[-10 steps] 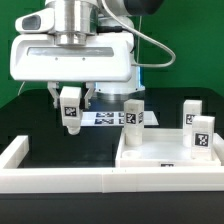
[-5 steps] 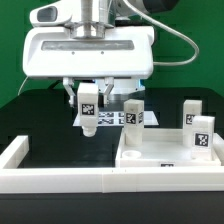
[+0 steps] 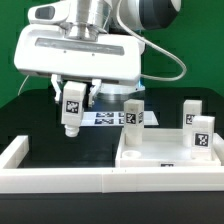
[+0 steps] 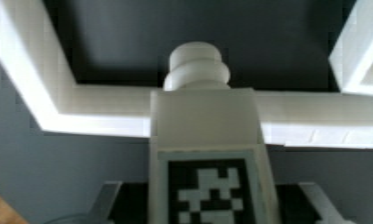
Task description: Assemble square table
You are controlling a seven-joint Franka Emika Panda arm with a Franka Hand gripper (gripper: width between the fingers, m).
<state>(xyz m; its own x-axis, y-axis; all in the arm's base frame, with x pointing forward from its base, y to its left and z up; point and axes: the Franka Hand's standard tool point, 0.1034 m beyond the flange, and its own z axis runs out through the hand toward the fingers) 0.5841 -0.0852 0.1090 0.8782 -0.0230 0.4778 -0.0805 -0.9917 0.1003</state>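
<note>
White plastic leg (image 3: 71,108), blocky with a tagged face and a knobbed peg at its lower end, hangs clear of the black table (image 3: 60,150), tilted a little. Gripper (image 3: 74,97) fingers (image 3: 57,95) clamped on its upper part, one each side. Wrist view: same leg (image 4: 204,120) runs down the middle, peg pointing away over the black table.

Square tabletop slab (image 3: 165,155) lies at about 4 o'clock from the held leg, well apart, raised edges up. Three legs stand upright on it: one (image 3: 133,116) at its far corner on the exterior view's left, two (image 3: 190,113) (image 3: 202,135) on the right side.

Marker board (image 3: 105,118) flat on the table behind the held leg, partly hidden. Border wall (image 3: 60,178) runs along the near edge, at 6 o'clock
</note>
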